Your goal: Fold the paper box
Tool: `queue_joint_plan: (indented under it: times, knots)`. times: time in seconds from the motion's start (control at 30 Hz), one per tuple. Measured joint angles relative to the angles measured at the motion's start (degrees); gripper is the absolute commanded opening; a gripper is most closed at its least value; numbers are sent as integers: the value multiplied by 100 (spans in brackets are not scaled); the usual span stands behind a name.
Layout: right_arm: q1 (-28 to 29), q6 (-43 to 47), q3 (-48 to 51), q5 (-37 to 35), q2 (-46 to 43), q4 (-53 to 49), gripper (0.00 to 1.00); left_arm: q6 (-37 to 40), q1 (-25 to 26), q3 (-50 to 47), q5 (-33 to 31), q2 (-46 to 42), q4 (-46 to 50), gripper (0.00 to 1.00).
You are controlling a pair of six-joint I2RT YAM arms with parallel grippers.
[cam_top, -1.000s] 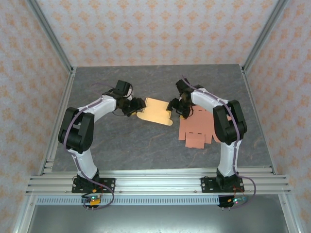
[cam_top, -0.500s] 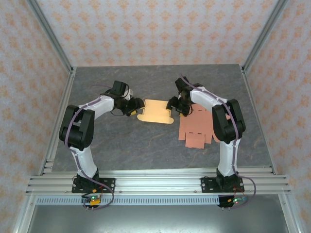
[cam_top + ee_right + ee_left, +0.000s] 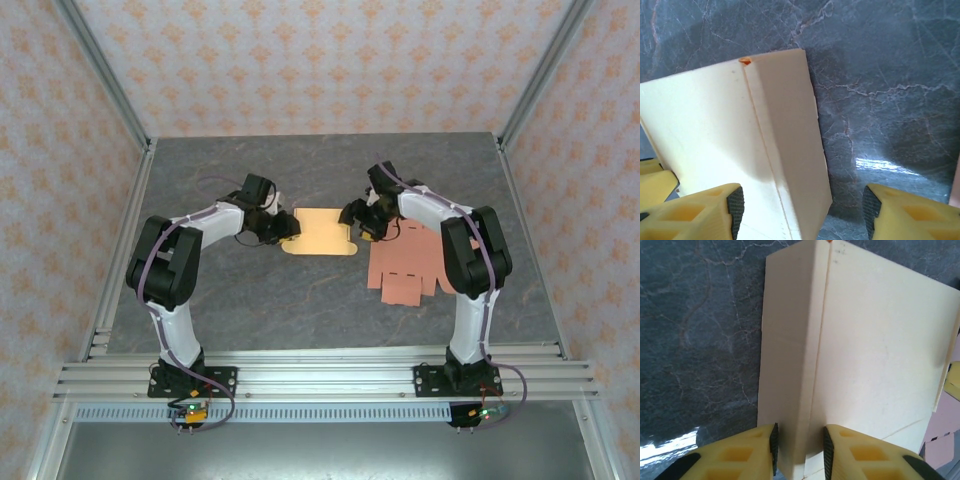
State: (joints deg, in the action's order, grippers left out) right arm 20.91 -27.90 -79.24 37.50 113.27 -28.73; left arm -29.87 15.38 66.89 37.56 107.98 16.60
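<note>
Top: box [image 3: 320, 232], a cream blank lying flat. Left gripper [image 3: 285, 228] has moved in to its left edge, and right gripper [image 3: 362, 218] is at its right edge. Pink stack [image 3: 405, 265] lies right of the box.
Left wrist: jaws, narrowed from wider, stand astride the raised left flap, so the fold is probably starting.
Right wrist: jaws wide apart, astride the raised right flap without touching it. From above, the flaps' lift is unreadable.

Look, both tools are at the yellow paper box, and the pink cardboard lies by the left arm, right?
No. The pink cardboard lies by the right arm, as the top view shows. The left tool and right tool are indeed at the yellow paper box.
</note>
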Motion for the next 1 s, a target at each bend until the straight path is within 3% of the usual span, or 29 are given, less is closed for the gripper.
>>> queue_joint_plan:
  times: [0.1,0.33,0.57,0.83,1.0]
  knots:
    - [-103,-144,256,345,-7,376,74,42,-15,-33,76,20,-146,18]
    - [-621,-909,1132,1606,-87,1974,80,50,-219,-243,813,138,-667,15]
    - [-656,-1191,1154,2072,-87,2629,80,-111,-557,-647,1436,142,-1204,11]
    - [-625,-1283,1099,2280,-22,2778,80,-216,-612,-721,1558,129,-1281,13]
    - [-439,-1401,835,2378,203,2846,72,-195,-612,-575,1508,136,-992,15]
